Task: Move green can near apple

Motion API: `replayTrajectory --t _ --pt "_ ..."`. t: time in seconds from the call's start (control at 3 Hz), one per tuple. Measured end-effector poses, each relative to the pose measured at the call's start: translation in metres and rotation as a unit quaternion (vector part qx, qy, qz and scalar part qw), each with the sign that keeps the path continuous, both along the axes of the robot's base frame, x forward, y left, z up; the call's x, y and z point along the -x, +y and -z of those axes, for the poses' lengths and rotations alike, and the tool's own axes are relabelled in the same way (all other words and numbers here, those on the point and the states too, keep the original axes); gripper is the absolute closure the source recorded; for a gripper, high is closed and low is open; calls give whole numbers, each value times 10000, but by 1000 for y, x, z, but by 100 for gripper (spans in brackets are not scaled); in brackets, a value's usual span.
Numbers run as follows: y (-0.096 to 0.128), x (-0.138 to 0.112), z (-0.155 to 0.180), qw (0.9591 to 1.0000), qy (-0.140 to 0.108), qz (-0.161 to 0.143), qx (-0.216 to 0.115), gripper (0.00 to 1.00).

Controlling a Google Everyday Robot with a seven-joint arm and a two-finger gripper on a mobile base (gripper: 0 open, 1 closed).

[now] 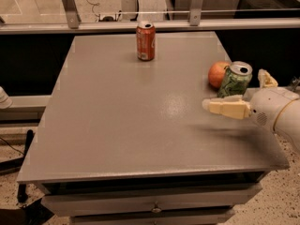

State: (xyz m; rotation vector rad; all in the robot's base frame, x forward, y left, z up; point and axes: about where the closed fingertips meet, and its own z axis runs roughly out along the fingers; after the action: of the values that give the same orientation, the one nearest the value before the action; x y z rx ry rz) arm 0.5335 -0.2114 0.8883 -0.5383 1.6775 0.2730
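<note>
The green can (236, 79) stands upright near the table's right edge, touching or almost touching the red-orange apple (218, 74) on its left. My gripper (236, 92) comes in from the right, just in front of the can. It is open: one pale finger (226, 108) lies in front of the can and the other finger (266, 79) is to the can's right. Neither finger grips the can.
An orange-red can (146, 41) stands upright at the far middle of the grey table (117, 111). A metal rail (140, 26) runs behind the table. The table's right edge is close to the gripper. A drawer front (150, 205) shows below.
</note>
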Motion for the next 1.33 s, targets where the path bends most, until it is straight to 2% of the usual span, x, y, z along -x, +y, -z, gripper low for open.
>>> replayTrajectory --t 0.67,1.0,1.33 --pt "-31 51 -59 9985 -159 -35 525 0" --pt "-29 54 -62 9984 -162 -107 540 0" --pt "-19 52 -63 9958 -326 -407 748 0"
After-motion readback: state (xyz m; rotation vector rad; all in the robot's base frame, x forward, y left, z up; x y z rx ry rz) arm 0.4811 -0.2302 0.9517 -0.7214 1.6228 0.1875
